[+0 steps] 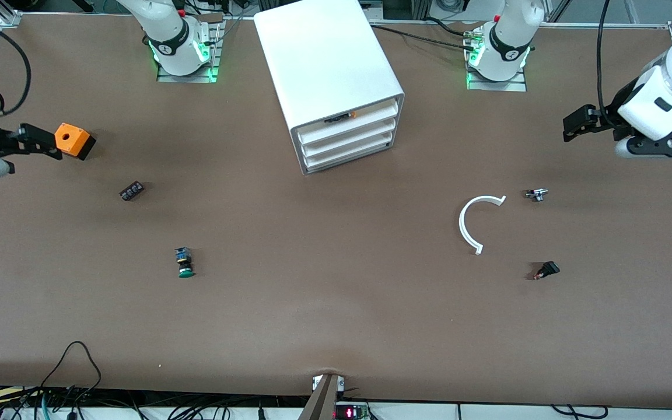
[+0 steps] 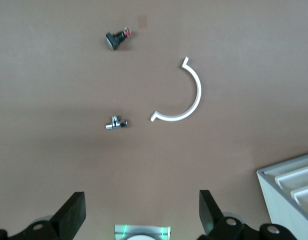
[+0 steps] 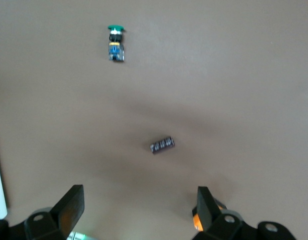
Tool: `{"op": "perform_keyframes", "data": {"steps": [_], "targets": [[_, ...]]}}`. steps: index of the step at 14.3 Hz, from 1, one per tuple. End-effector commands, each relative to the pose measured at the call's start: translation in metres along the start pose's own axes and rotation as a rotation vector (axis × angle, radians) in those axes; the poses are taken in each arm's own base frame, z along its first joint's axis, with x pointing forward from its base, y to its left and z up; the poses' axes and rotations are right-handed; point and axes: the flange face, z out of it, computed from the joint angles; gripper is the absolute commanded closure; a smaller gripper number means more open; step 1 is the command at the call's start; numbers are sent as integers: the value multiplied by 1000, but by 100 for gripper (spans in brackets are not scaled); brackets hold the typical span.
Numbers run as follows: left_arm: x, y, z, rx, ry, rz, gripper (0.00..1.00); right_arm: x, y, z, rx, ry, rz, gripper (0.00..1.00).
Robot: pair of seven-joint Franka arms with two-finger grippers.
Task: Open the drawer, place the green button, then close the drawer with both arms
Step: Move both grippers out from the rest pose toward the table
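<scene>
Drawers in the white cabinet [image 1: 336,81] all sit closed; the cabinet stands on the brown surface [image 1: 336,315] between the two arm bases, its front facing the camera at a slight angle. One of the lower drawers [image 1: 349,140], beneath the top level that shows a black-and-orange item, is the likely target. The button [image 1: 184,263], green cap, blue base, lies on its side toward the right arm's end, nearer the camera than a small black ribbed part [image 1: 132,191] and an orange cube [image 1: 72,140]. The right gripper [image 1: 24,140] hovers beside that cube, fingers spread and empty. The left gripper [image 1: 582,123] hovers over the other end, fingers also spread and empty, above a white curved piece [image 1: 476,224], a small metal part [image 1: 536,194] and a black switch [image 1: 548,270]. Nothing has been started. To open well, an arm should probably approach square to the drawer's angled front, catch only that one lip, and pull straight out along the cabinet's slant so the cabinet does not slide.
</scene>
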Motion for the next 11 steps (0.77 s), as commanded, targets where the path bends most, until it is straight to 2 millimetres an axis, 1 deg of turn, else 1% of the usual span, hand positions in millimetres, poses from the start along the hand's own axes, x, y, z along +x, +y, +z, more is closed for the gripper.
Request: {"op": "perform_keyframes", "data": {"steps": [1,2,3,5,7,8,10,11], "targets": [[8,18,17,-2,-82,29,0,23,6,18,35,54,-8,0],[10,32,23,-26,-99,52,0,32,6,25,26,74,-6,0],[10,38,25,-67,-108,59,0,37,6,28,18,92,-6,0],[24,52,52,-158,-176,70,0,48,3,45,20,82,-13,0],[30,65,69,-210,-215,119,0,64,-16,56,-4,89,-68,0],[33,72,74,-249,-225,173,0,68,-17,61,-3,95,-72,0],[41,75,93,-346,-255,267,0,74,-18,74,7,90,-60,0],[43,77,104,-372,-272,331,0,82,-22,80,-1,106,-67,0]]}}
